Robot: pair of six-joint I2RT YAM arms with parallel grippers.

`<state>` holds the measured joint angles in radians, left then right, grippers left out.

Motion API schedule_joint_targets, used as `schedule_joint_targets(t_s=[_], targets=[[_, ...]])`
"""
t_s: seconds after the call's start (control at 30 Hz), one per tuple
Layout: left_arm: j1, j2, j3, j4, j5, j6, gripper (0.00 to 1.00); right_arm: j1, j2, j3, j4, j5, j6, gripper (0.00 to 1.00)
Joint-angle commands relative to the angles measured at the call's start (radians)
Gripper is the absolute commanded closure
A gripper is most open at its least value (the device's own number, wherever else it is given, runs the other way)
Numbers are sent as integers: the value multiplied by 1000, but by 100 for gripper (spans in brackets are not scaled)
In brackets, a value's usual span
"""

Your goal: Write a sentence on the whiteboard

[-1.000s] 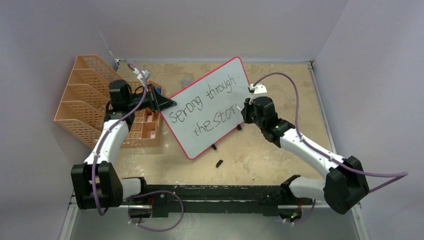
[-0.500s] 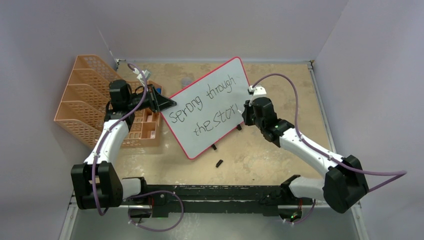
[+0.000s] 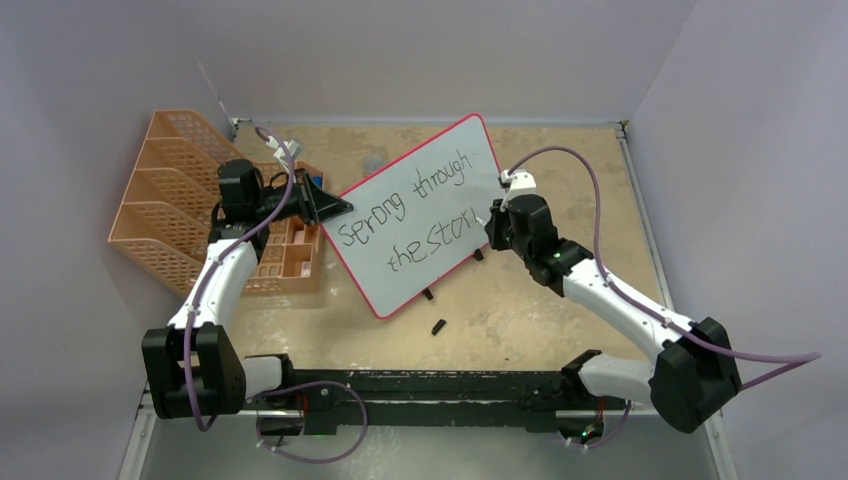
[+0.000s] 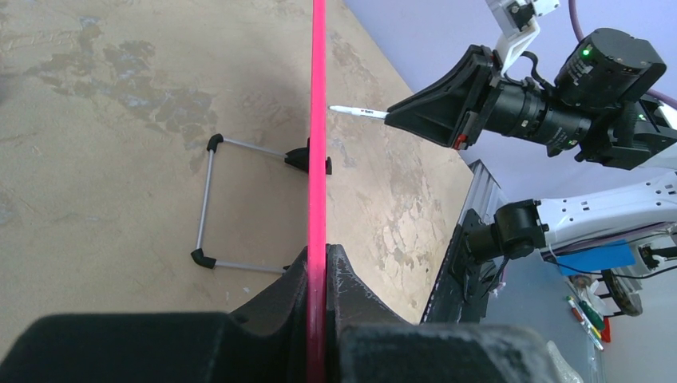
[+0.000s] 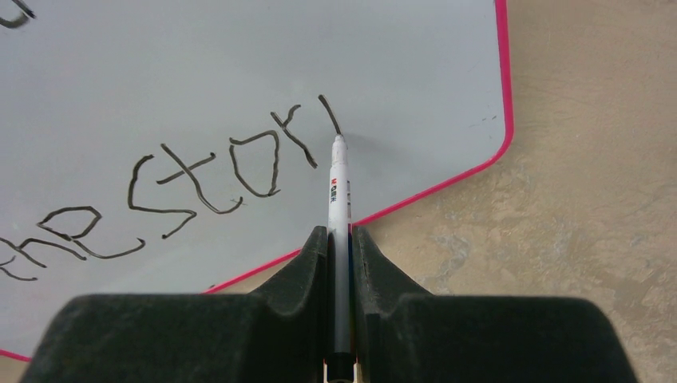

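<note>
So the sentence [image 5: 199,179] is sitting in two slanted lines on the whiteboard [image 3: 395,285], which is standing tilted mid-surface [image 3: 600,140], just beside the orange file rack [image 3: 165,205]. The second line is reading "the stor" plus one extra stroke, so I'm guessing the last letter is only half done. My right pincer [image 5: 340,235] is clamping the marker [image 5: 338,187], tip sitting right at the bottom of that stroke. My left pincer [image 4: 318,259] is pinching the board's red frame at its left edge. The board is looking light and stiff but probably wobbly on that thin wire stand [image 4: 206,199], so I'm thinking the frame edge is the place to be holding it, with gentle pen pressure. The marker is looking slim and slick, so mid-barrel feels right. I'm not managing to tell whether the tip is actually touching the face. My right wrist view is cutting off most of the top line, and the small black thing [image 3: 438,326] lying near the board's front is too tiny to name, maybe a cap.
</note>
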<state>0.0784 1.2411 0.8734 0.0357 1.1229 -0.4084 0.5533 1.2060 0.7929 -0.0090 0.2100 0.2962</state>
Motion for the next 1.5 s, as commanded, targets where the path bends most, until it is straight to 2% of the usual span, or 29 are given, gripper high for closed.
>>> schedule_joint_targets(t_s=[0.0, 0.57, 1.1, 1.47], targets=[[11, -18, 32, 38, 8, 34, 100, -4, -45, 49, 37, -3, -2, 100], [11, -13, 31, 39, 15, 34, 100, -5, 6, 60, 100, -16, -18, 100], [11, -16, 31, 39, 17, 34, 100, -22, 25, 65, 134, 36, -31, 100], [11, -17, 31, 39, 13, 34, 100, -32, 33, 46, 84, 29, -8, 100]])
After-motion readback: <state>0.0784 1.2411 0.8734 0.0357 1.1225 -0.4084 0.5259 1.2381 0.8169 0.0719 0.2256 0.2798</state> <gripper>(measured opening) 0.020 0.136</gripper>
